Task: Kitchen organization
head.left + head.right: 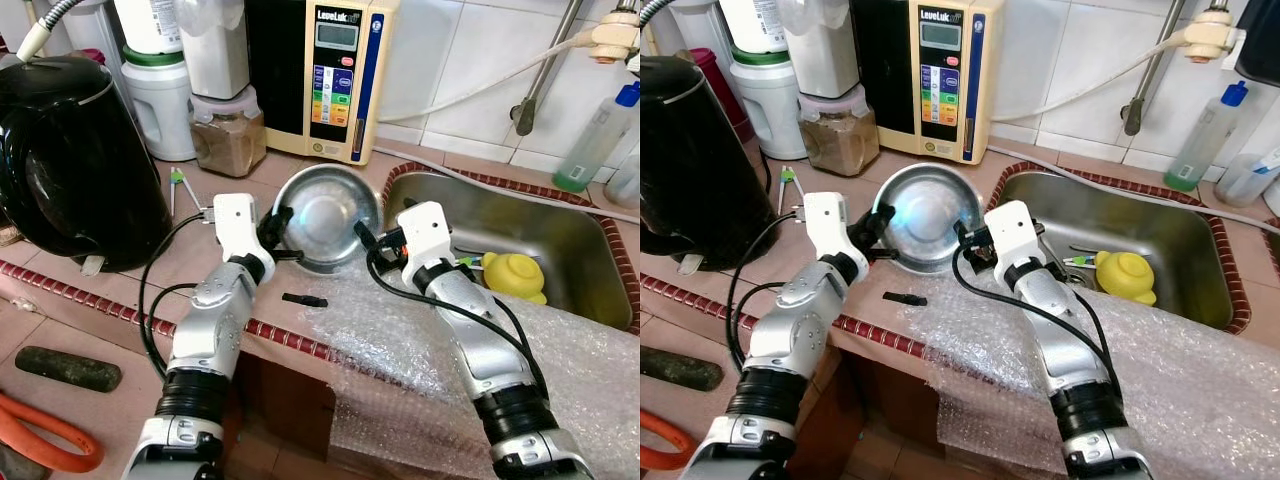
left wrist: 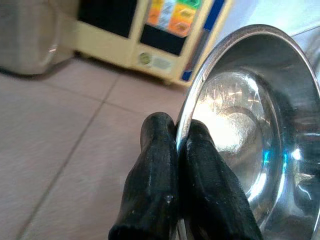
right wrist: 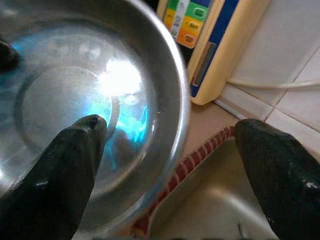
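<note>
A shiny steel bowl (image 1: 325,212) is held up above the tiled counter between the sink and a black kettle. My left gripper (image 1: 281,225) is shut on the bowl's left rim; its fingers (image 2: 172,190) pinch the thin metal edge. My right gripper (image 1: 367,240) is open at the bowl's right rim, with one fingertip (image 3: 65,165) over the bowl's inside and the other (image 3: 282,175) outside, over the sink's edge.
A black kettle (image 1: 75,160) stands at the left. Jars (image 1: 228,130) and a cream water ioniser (image 1: 335,75) line the back wall. The sink (image 1: 520,235) holds a yellow item (image 1: 513,275). Bubble wrap (image 1: 420,330) and a small black piece (image 1: 304,299) lie at the counter's front.
</note>
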Available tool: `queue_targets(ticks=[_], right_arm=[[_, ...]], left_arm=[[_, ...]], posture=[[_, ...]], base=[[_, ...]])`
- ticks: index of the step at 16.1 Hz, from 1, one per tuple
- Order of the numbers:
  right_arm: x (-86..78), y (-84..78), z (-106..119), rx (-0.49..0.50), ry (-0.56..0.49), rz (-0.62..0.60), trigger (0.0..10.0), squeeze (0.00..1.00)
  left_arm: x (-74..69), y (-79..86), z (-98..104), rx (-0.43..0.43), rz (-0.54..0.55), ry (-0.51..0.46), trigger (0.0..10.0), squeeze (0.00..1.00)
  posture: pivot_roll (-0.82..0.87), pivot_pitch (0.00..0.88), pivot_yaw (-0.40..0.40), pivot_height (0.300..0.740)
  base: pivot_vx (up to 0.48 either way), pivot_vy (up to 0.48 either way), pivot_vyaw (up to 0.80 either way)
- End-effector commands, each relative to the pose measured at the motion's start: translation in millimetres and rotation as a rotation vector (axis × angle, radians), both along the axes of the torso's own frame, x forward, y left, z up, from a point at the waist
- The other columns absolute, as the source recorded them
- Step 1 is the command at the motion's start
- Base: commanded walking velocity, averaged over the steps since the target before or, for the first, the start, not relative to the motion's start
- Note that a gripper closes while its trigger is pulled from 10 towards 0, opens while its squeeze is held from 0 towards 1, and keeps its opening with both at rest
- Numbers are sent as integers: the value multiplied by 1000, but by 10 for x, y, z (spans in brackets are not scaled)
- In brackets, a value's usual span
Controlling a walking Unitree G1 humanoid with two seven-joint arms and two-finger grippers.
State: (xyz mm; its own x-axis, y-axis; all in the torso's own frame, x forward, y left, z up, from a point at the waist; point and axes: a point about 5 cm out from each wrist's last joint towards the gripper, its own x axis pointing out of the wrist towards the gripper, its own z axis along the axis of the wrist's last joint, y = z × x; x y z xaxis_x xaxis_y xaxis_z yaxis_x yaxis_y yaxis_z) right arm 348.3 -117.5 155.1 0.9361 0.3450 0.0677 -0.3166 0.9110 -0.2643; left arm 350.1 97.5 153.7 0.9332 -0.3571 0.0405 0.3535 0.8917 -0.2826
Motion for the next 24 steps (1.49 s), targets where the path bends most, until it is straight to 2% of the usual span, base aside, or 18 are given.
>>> queue_targets(ticks=[1, 6, 7, 8, 13, 19, 24], right_arm=[[56, -8, 76, 20, -24, -16, 10000, 0], [182, 53, 112, 77, -17, -29, 10000, 0], [204, 59, 126, 91, -19, -38, 2118, 0], [224, 71, 140, 93, -21, -37, 0, 0], [217, 77, 81, 110, -13, -60, 0, 0], [218, -169, -70, 149, 45, -204, 0, 0], [223, -227, -138, 172, 86, -250, 0, 0]], left_arm=[[-37, -117, 105, -24, -67, -60, 0, 0], [-100, -195, 209, -57, -141, -135, 0, 0], [-106, -197, 211, -59, -143, -137, 0, 0], [-112, -199, 212, -63, -146, -138, 0, 0], [-122, -187, 219, -69, -144, -148, 0, 0], [-119, -167, 226, -69, -128, -152, 0, 0], [-130, -134, 234, -78, -113, -159, 0, 0]], posture=[[170, 0, 2, 740], [182, 0, 1, 740], [183, 0, 1, 740], [184, 0, 1, 740], [185, 0, 0, 740], [195, 0, -8, 740], [206, 0, -22, 740]], base=[[0, 0, 0], [0, 0, 0], [0, 0, 0], [0, 0, 0], [0, 0, 0], [0, 0, 0], [0, 0, 0]])
